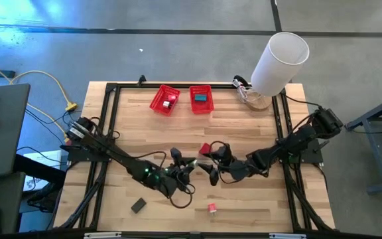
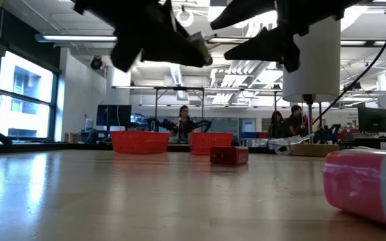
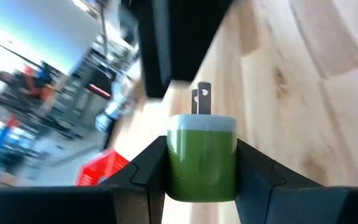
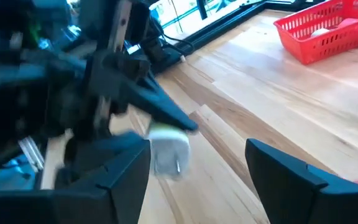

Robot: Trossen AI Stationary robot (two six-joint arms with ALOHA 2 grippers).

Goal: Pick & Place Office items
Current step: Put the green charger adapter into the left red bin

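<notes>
From above, two red mesh baskets sit at the far edge of the wooden bench (image 1: 244, 133): the left basket (image 1: 164, 99) holds a pale and a red piece, the right basket (image 1: 201, 99) a teal one. Judged from this, roughly half the sorting is done. A red block (image 1: 205, 149), a dark grey block (image 1: 138, 206) and a small pink-and-red piece (image 1: 213, 208) lie loose on the bench; both arms meet mid-bench, and a white cylinder (image 1: 280, 63) stands at the far right corner.

At bench height, the red block (image 2: 228, 155) sits before the baskets and the pink piece (image 2: 367, 184) looms near the lens. Behind, an open workshop with windows, monitors and seated people.

The left wrist camera shows the left pincer (image 3: 201, 171) clamped on a green plug adapter (image 3: 201, 155), prongs forward, above the wood.

The right wrist camera shows the right pincer (image 4: 197, 171) spread wide and empty, facing that adapter (image 4: 168, 146) in the other arm's grip.
</notes>
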